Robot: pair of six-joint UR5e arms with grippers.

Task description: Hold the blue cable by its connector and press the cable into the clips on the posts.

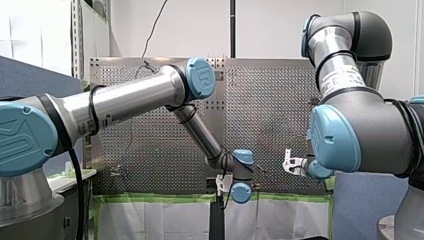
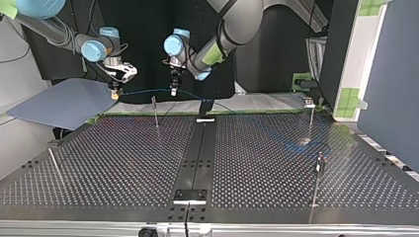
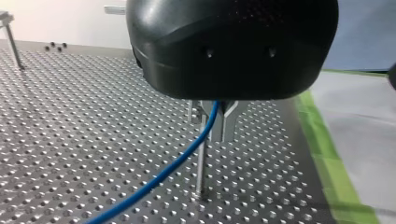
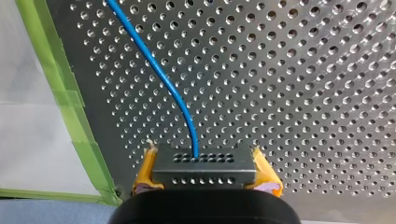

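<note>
Above table (image 2: 99, 163), pointing down: right gripper (image 4: 205, 161) clamps connector (image 4: 204, 171), left gripper (image 3: 217, 126) cable (image 3: 154, 179).

robotics lab: perforated table (image 2: 123, 163) (green-taped edge (image 4: 70, 100)), my left arm (image 1: 130, 95) and my right arm (image 1: 350, 125)

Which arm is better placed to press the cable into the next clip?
Probably left: my left gripper grips the blue cable just above a post; my right gripper only holds the connector.

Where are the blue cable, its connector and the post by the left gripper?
blue cable (image 4: 161, 74), right wrist view, mid-length.
connector (image 4: 205, 169), right wrist view, front face.
post (image 3: 201, 168), left wrist view, its shaft.
</note>
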